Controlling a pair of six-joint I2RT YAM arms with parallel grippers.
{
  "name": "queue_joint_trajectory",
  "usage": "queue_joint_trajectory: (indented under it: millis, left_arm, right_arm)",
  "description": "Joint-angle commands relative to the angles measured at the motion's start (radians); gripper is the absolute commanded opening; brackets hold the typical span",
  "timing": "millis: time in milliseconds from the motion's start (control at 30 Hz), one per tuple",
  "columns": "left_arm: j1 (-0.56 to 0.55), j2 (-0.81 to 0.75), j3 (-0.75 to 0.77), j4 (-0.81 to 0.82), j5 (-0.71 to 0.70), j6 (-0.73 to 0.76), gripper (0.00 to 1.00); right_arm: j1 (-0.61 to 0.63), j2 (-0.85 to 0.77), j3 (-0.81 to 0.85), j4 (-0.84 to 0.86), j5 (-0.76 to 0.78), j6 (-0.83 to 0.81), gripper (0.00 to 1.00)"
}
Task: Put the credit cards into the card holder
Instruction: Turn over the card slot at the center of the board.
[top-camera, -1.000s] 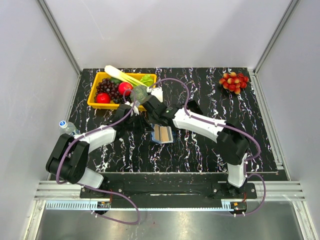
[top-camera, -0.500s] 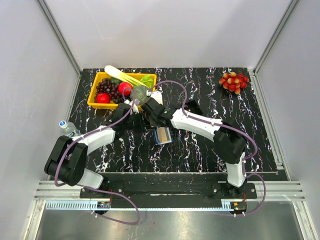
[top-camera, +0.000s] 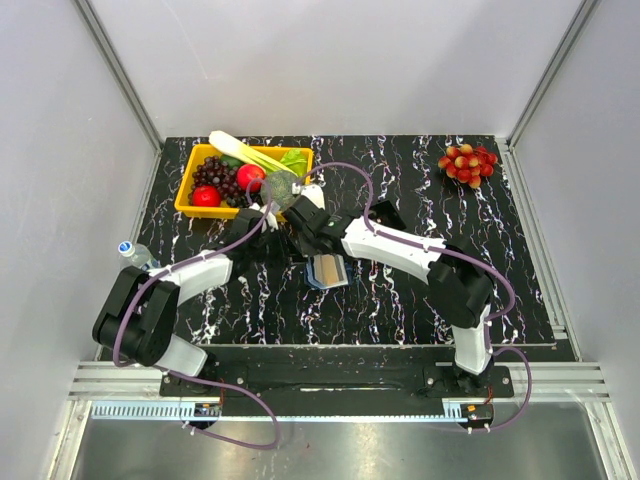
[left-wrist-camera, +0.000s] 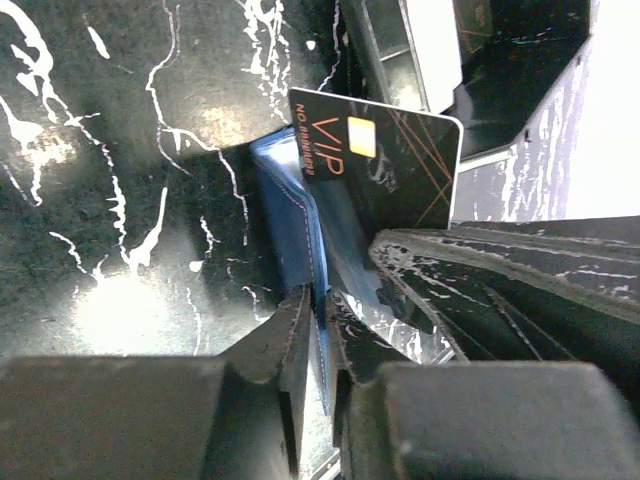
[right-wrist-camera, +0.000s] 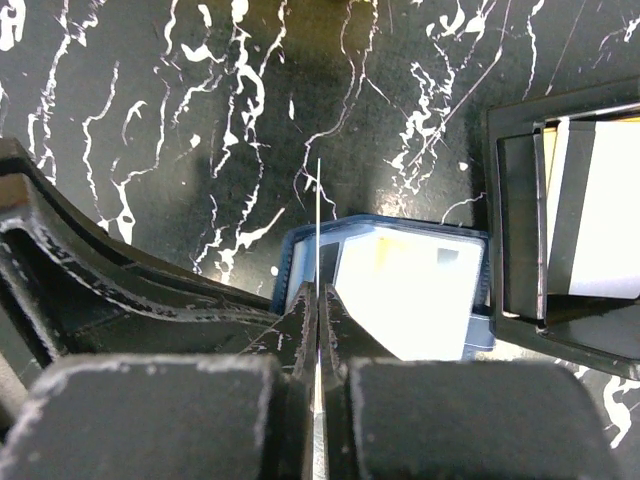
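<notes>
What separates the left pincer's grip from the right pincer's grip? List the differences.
The left pincer clamps a flap of the dark-blue folding card holder; the right pincer pinches the thin black credit card with orange VIP print. The left's jaws stand slightly apart around the thicker flap; the right's nearly meet on the card's edge. Both grip something above the black white-veined table.

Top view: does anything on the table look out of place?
A bunch of red grapes lies alone at the far right corner, apart from the yellow basket holding the other fruit. A bottle stands at the dark surface's left edge. Nothing looks spilled.
</notes>
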Motion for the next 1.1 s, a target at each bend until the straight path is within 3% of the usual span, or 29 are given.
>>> queue_joint_trajectory:
  millis: [0,233,433,700,1067]
  left_arm:
    - [-0.004,0.016,0.005,-0.011,-0.03,0.02,0.1]
    - [-0.004,0.026,0.004,-0.046,-0.059,0.042,0.0]
    - [-0.004,0.036,-0.004,-0.067,-0.086,0.05,0.0]
    - [-0.004,0.043,-0.019,-0.055,-0.077,0.051,0.0]
    - [-0.003,-0.028,-0.015,0.023,0.009,0.008,0.0]
  right_arm:
    - [0.012,-0.053,-0.034,-0.009,0.012,0.011,0.0]
    - [0.011,-0.095,-0.078,-0.022,0.05,0.011,0.0]
    - [-0.003,-0.147,-0.148,-0.042,0.059,0.02,0.0]
    - [-0.093,-0.196,-0.273,0.004,-0.057,0.047,0.0]
    - [-0.098,-0.172,-0.164,0.073,-0.169,0.094,0.0]
